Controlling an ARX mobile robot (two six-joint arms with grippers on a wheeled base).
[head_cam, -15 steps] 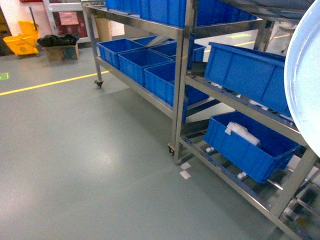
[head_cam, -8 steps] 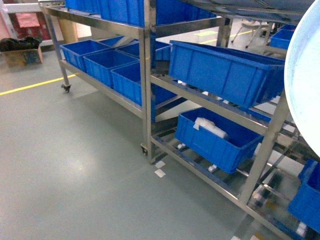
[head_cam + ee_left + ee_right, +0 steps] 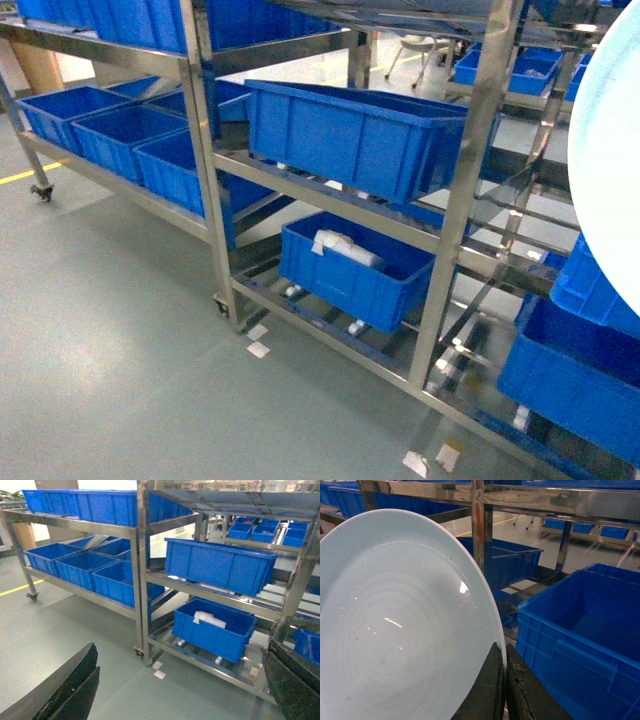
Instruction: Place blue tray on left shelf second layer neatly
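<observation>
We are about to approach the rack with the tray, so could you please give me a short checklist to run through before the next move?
1. Right hand pinching the rim of the white tray: ok.
2. Tray attitude: held on edge, nearly upright at the right of the head view; not ok for sliding in flat.
3. Left hand free: ok, open and holding nothing.
4. Second layer of the steel rack: cannot tell free space; a blue crate fills the bay in view.
5. Floor ahead: ok, only small white tape marks by the post.
</observation>
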